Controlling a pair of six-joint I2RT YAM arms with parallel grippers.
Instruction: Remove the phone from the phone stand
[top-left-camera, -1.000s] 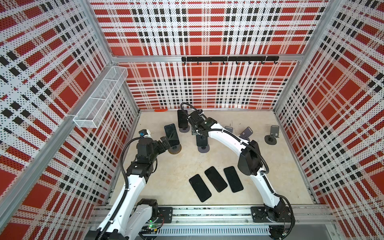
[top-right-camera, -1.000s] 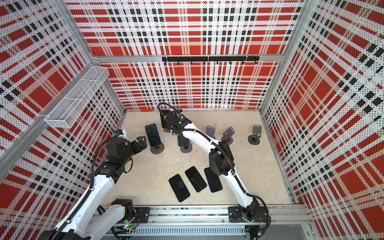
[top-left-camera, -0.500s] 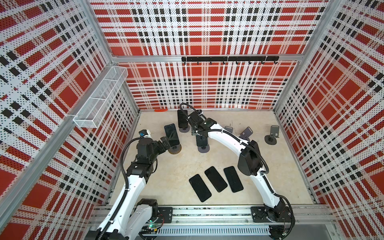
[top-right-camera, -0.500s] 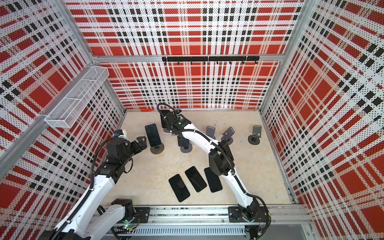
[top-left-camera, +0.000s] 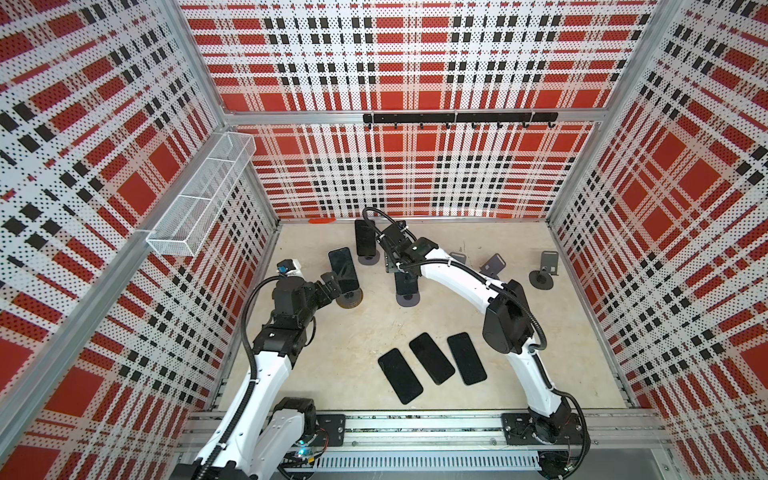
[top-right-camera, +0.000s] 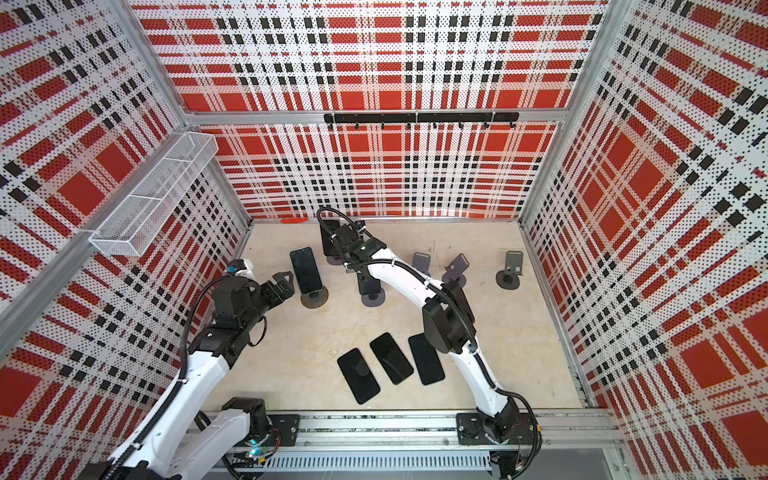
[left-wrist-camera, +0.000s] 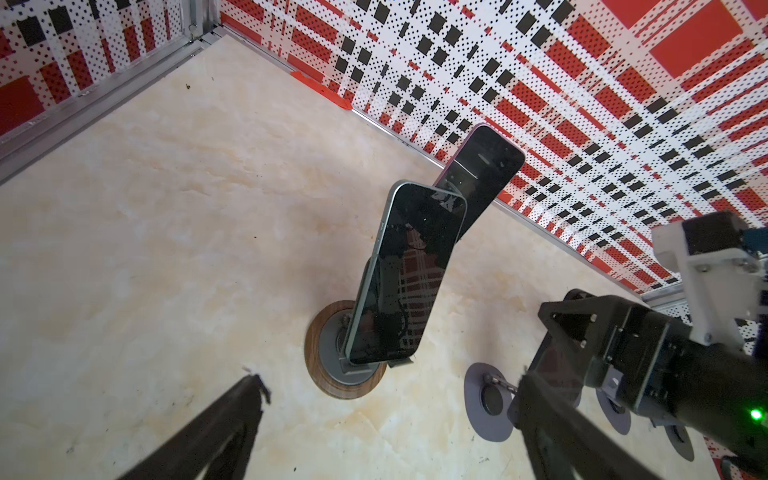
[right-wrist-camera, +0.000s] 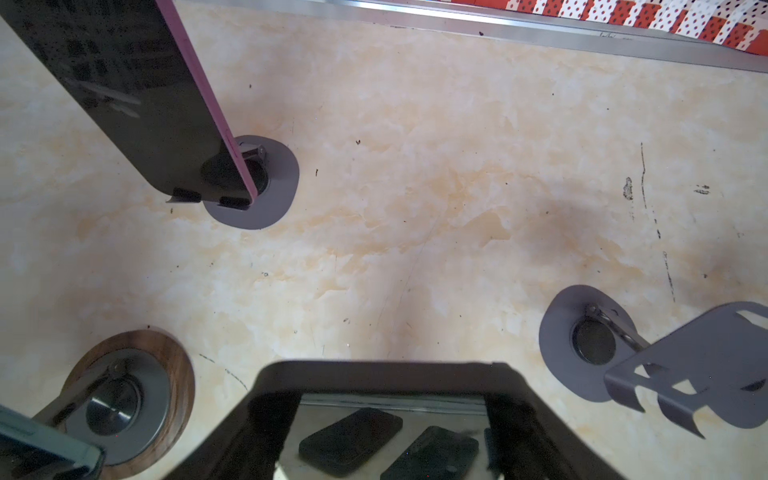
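My right gripper (right-wrist-camera: 386, 399) is shut on the top end of a dark phone (right-wrist-camera: 386, 419) that stands on the middle grey phone stand (top-left-camera: 407, 300). In both top views that gripper (top-left-camera: 399, 266) sits over this phone (top-right-camera: 368, 284). My left gripper (left-wrist-camera: 386, 436) is open and holds nothing. It is just left of a second phone (left-wrist-camera: 405, 282), which leans on a stand with a wooden base (left-wrist-camera: 318, 374). A third phone (top-left-camera: 365, 237) stands on a stand behind, near the back wall.
Three phones (top-left-camera: 431, 358) lie flat on the table toward the front. Empty grey stands (top-left-camera: 494, 266) (top-left-camera: 546, 270) stand at the back right. A wire basket (top-left-camera: 199, 195) hangs on the left wall and a hook rail (top-left-camera: 457, 118) on the back wall.
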